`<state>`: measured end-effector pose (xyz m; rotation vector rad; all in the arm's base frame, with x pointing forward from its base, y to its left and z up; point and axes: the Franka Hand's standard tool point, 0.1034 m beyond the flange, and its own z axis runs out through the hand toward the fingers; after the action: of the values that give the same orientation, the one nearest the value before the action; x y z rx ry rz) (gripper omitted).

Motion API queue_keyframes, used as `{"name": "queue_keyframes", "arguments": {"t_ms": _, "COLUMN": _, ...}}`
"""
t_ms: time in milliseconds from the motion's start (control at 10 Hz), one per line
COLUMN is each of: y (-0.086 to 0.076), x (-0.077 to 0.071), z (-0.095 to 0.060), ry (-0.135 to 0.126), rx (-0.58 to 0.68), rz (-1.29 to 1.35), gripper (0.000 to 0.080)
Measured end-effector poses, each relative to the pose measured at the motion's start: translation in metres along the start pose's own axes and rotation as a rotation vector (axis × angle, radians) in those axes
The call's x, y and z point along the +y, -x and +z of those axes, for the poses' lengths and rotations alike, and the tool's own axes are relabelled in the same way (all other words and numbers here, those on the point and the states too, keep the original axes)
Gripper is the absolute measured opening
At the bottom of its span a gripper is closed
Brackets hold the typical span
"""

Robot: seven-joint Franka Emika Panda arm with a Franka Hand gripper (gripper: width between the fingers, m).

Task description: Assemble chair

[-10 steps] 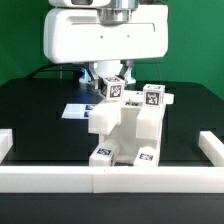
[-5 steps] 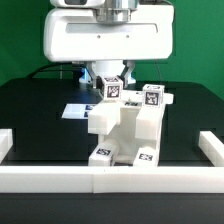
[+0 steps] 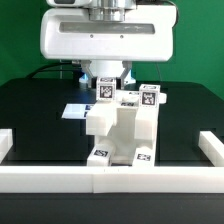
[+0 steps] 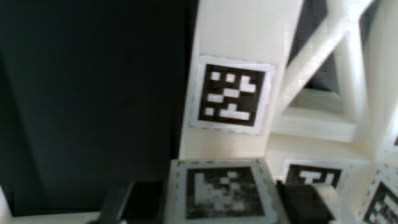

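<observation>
The partly built white chair (image 3: 128,128) stands in the middle of the black table, close behind the front wall, with square tags on its top and feet. My gripper (image 3: 106,90) hangs over its top, toward the exterior view's left, shut on a small white tagged chair part (image 3: 105,86). In the wrist view the dark fingers (image 4: 128,203) sit on either side of that tagged part (image 4: 222,192). Beyond it runs a long white chair piece (image 4: 237,60) with a tag. How the held part meets the chair is hidden by the hand.
A low white border wall (image 3: 110,178) runs along the table's front and turns back at both ends. The marker board (image 3: 74,111) lies flat behind the chair on the exterior view's left. A green backdrop stands behind the table.
My gripper and the held part have shifted slightly toward the exterior view's left. The top of the chair has shifted a little the same way. The grip has not changed.
</observation>
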<state>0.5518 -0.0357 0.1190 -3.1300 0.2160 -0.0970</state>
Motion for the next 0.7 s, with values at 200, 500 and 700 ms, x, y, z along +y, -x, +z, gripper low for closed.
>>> {"name": "queue_keyframes", "arguments": {"t_ms": 200, "y": -0.0010, "x": -0.0003, "z": 0.0002, "ry": 0.002, "rx": 0.011, "rz": 0.115, "gripper": 0.0289}}
{"name": "queue_keyframes", "arguments": {"t_ms": 500, "y": -0.0012, "x": -0.0012, "z": 0.0003, "ry": 0.001, "rx": 0.011, "rz": 0.316, "gripper": 0.0289}}
{"name": "queue_keyframes", "arguments": {"t_ms": 700, "y": -0.0011, "x": -0.0016, "z": 0.0005, "ry": -0.015, "rx": 0.008, "rz": 0.491, "gripper": 0.0289}}
